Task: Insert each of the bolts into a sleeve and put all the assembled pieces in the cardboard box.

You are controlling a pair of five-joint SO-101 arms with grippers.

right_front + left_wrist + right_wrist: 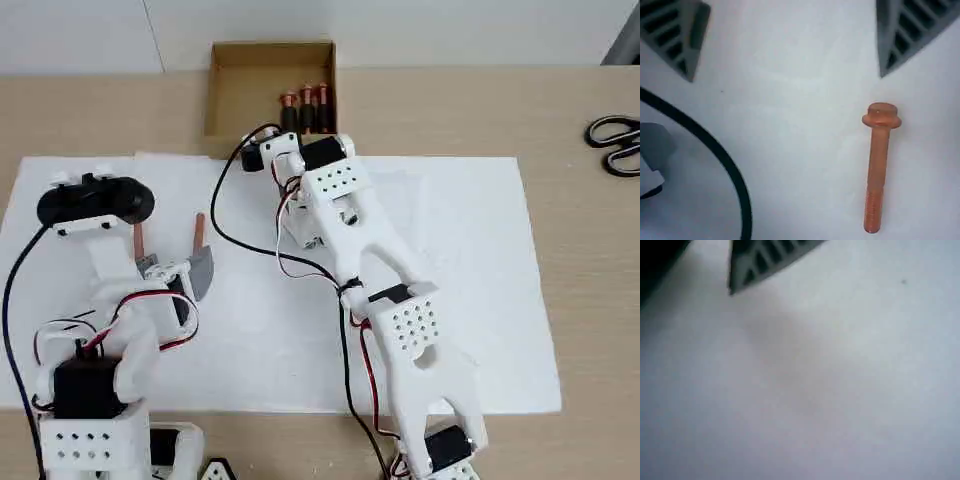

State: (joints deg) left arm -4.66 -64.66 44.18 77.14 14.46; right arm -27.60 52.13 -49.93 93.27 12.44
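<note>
A pair of scissors [615,145] lies on the right side of the wooden surface [560,100], well apart from everything else. A white paper sheet [470,300] covers the middle. The cardboard box [232,95] sits at the sheet's far edge, holding three assembled pieces [305,108], copper bolt heads in black sleeves, side by side against one wall.

The right arm [345,215] stretches across the sheet, its wrist just short of the box, and hides the paper under it. A black cable [215,225] loops from it over the sheet. The right jaws are tucked beneath that arm, and I cannot tell whether they are apart or together.

The left arm [110,330] stands at the other side, the left jaws spread wide just above the paper. Beyond them, in line with one tip, a bare copper bolt [879,167] lies flat, touching neither.

From above, one copper shaft [138,240] and a second shaft [199,232] lie just ahead of those jaws. I cannot tell which is that bolt.
</note>
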